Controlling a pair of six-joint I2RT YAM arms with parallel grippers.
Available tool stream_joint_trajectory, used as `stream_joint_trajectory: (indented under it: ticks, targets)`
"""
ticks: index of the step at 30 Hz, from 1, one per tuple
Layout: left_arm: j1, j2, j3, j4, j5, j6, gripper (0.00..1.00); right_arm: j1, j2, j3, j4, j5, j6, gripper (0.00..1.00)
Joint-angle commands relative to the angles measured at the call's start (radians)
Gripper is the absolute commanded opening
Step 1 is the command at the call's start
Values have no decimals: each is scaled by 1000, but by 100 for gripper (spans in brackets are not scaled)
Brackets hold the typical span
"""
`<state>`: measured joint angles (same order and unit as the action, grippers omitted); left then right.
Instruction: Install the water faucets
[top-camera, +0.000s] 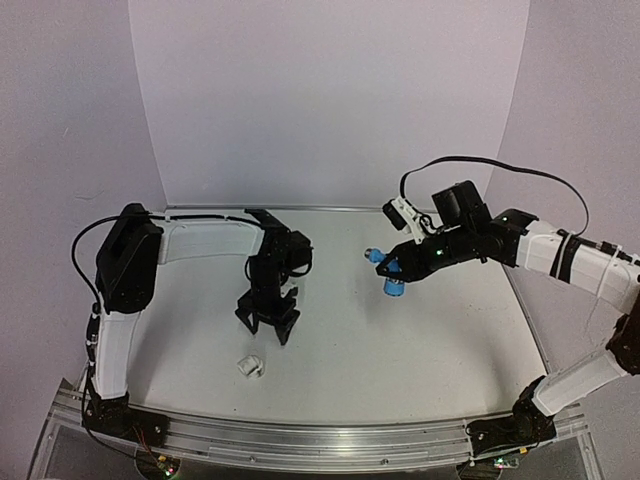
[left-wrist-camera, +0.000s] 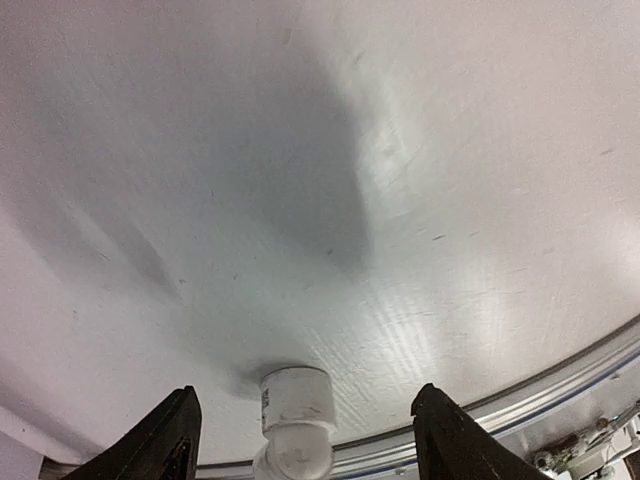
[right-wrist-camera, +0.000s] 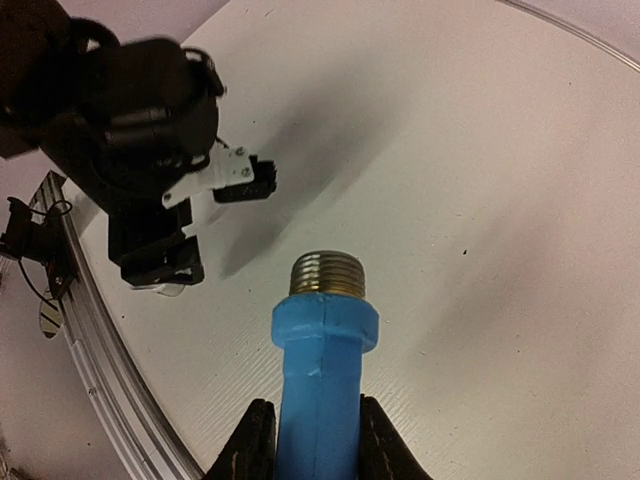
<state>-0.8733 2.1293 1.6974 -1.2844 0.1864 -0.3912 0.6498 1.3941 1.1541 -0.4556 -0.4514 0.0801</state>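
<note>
Pick-up step ahead of faucet assembly.
Nearest, white pipe fitting (top-camera: 249, 367) loose on table (top-camera: 400, 360); just behind, left gripper (top-camera: 268, 328) wide open, empty: lower squarely astride before closing. Farthest, right gripper (top-camera: 400, 268) clamped on blue tap (top-camera: 393, 288), threads outward.

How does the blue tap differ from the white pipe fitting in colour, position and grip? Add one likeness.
Colour: the blue tap is bright blue with a brass-coloured threaded end; the white pipe fitting is white.
Position: the tap is held above the table; the fitting lies on it.
Grip: the right gripper has its jaws shut on the tap; the left gripper has its jaws open, clear of the fitting.
Both are small plumbing parts.
</note>
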Motion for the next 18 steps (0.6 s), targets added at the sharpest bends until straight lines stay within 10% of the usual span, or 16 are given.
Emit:
stream_joint_trajectory:
  ticks: [1, 8, 18]
  targets:
    - [16, -231, 106, 145, 65, 16, 76, 7, -40, -22, 65, -212, -149, 0]
    - [29, -656, -380, 1160, 516, -103, 84, 55, -31, 32, 75, -599, -366, 0]
    - [0, -543, -352, 1231, 722, -175, 85, 107, 54, 128, 112, -577, -340, 0]
